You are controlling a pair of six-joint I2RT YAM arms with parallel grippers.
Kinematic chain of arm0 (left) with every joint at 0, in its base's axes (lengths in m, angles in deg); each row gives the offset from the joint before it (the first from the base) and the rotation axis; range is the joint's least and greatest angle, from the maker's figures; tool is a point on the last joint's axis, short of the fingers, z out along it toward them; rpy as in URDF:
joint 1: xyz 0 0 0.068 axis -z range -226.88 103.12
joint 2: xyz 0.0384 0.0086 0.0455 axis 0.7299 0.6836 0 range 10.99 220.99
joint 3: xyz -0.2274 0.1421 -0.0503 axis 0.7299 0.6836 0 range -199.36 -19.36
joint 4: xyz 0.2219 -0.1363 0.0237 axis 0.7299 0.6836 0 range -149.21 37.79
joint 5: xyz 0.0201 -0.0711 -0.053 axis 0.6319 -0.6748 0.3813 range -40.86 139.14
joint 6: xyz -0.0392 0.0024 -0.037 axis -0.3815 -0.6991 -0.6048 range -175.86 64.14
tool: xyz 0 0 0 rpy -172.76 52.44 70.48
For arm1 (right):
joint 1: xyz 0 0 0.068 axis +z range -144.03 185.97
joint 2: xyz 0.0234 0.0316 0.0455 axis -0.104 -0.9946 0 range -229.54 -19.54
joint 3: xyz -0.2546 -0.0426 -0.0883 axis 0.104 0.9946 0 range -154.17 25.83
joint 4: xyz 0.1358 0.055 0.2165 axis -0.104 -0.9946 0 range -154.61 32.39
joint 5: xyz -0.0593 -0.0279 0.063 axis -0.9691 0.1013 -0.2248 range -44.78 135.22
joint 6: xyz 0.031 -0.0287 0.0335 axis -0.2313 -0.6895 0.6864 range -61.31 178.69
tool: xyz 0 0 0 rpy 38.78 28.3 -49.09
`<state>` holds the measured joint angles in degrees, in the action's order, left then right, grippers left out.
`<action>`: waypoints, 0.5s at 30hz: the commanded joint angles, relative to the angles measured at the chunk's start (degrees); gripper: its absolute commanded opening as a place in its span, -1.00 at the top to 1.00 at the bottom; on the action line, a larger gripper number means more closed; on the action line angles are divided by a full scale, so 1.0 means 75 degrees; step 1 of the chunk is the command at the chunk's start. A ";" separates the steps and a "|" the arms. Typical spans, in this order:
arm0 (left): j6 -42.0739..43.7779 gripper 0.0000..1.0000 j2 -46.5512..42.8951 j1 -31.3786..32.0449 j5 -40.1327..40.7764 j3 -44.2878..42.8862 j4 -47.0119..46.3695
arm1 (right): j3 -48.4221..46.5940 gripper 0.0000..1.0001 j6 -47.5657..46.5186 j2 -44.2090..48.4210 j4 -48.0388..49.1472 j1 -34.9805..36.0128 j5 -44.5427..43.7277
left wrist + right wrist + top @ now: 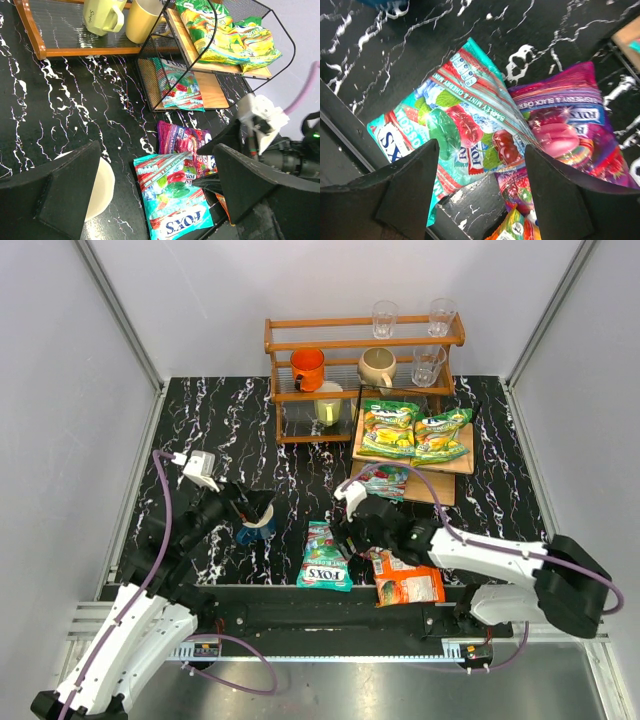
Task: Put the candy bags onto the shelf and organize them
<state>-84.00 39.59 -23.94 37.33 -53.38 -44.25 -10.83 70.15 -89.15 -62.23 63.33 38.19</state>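
Candy bags stand half sorted: three are on the pale two-tier shelf (pixel 440 490) at the right rear of the black marbled table (pixel 215 430), and three are not. Two green-yellow bags (pixel 392 430) lie side by side on the upper board, and their lengths seem to run front to back. A shelved teal FOX'S bag (pixel 177 85) lies flat at the left end of the lower board, partly tucked beneath the upper tier; which way its length runs is hard to tell.

Waiting on the table near the arms are the loose teal FOX'S bag (pixel 325 558), the purple bag (pixel 565 125) and the orange bag (pixel 408 586). The loose teal one lies face up, its long axis running near to far with a slight lean and its logo end toward the arm bases. The purple bag touches its far right edge and angles away toward the shelf, mostly hidden beneath the right arm in the overhead view. The orange bag lies crosswise at the near edge, under the same arm.

The right gripper (pixel 480 150) hovers just above the teal-purple pair, jaws spread, nothing between them. The left gripper (pixel 247 508), jaws likewise apart and gripping nothing, hangs over a blue mug (pixel 256 530). The lower board shows bare wood and looks the likely home for the remaining three.
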 commanded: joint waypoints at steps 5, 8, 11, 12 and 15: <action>0.0084 -0.98 -0.0005 0.0012 -0.0042 0.0012 -0.0214 | -0.0361 -0.58 -0.0989 -0.1184 0.0932 -0.0722 0.1897; 0.0084 -0.98 0.0007 0.0012 -0.0042 0.0024 -0.0260 | -0.0478 -0.58 -0.1176 -0.1558 0.1073 -0.0910 0.2014; 0.0096 -0.98 0.0042 0.0012 -0.0042 0.0059 -0.0296 | -0.0619 -0.58 -0.1375 -0.1922 0.1097 -0.0992 0.2015; 0.0096 -0.98 0.0042 0.0012 -0.0042 0.0059 -0.0307 | -0.0654 -0.58 -0.1411 -0.2050 0.1120 -0.1027 0.2003; 0.0119 -0.98 0.0054 0.0012 -0.0042 0.0059 -0.0284 | -0.0724 -0.58 -0.1493 -0.2180 0.1225 -0.1144 0.2027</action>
<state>-83.96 39.61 -23.94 37.35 -53.36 -44.25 -13.98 61.58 -104.03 -55.74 56.12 52.03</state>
